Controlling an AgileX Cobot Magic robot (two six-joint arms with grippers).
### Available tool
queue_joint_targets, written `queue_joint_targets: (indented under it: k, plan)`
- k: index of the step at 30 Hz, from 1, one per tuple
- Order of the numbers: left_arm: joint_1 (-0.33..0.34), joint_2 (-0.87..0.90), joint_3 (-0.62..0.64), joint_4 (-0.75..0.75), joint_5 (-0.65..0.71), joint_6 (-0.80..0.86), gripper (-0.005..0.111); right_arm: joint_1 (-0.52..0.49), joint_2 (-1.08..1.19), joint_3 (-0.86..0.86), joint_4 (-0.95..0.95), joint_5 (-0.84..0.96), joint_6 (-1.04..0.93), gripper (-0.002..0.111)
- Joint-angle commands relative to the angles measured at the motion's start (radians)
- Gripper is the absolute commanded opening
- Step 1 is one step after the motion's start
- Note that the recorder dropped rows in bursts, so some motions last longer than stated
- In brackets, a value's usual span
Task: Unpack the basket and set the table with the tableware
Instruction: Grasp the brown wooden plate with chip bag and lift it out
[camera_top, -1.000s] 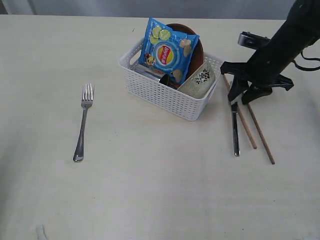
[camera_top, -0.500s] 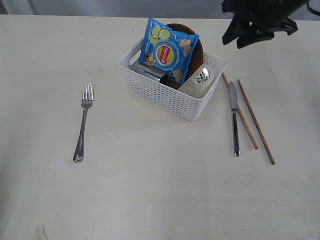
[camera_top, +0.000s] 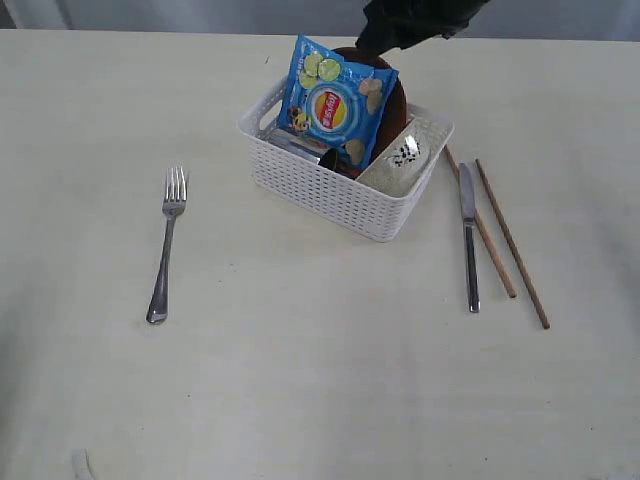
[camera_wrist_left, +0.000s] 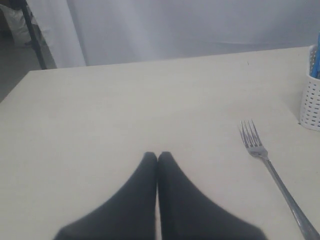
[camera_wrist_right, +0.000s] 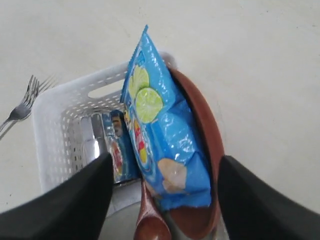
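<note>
The white lattice basket (camera_top: 330, 190) stands at the table's far middle. In it a blue chip bag (camera_top: 335, 105) leans on the brown plate (camera_top: 397, 100), and the speckled bowl (camera_top: 405, 160) lies beside them. My right gripper (camera_top: 395, 30) hovers above the basket, open and empty. In the right wrist view its fingers flank the bag (camera_wrist_right: 160, 130), the plate (camera_wrist_right: 210, 145) and the reddish-brown spoon (camera_wrist_right: 150, 222), with the steel cup (camera_wrist_right: 92, 142) deeper inside. The fork (camera_top: 165, 245) lies left of the basket. The knife (camera_top: 469, 235) and two chopsticks (camera_top: 510, 240) lie right of it. My left gripper (camera_wrist_left: 157, 156) is shut, empty, near the fork (camera_wrist_left: 272, 170).
The cream tabletop (camera_top: 320, 380) stretches wide in front of the basket. A basket corner (camera_wrist_left: 311, 100) shows in the left wrist view. A pale curtain (camera_wrist_left: 175, 25) hangs beyond the table's far edge.
My right gripper let go of the knife beside the chopsticks, rose, moved left over the basket and opened wider. The fork, basket and left gripper have not moved.
</note>
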Motion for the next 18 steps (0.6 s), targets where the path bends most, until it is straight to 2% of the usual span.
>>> queue_joint_targets:
  k: [1, 15, 18]
  plan:
    - [-0.005, -0.002, 0.002, -0.001, -0.001, -0.002, 0.0, 0.002, 0.06, -0.057, 0.005, -0.012, -0.043, 0.059]
    - [-0.005, -0.002, 0.002, -0.001, -0.001, -0.002, 0.0, 0.002, 0.16, -0.099, 0.045, 0.119, -0.132, 0.058]
    - [-0.005, -0.002, 0.002, -0.001, -0.001, -0.002, 0.0, 0.002, 0.158, -0.099, 0.05, 0.125, -0.136, 0.047]
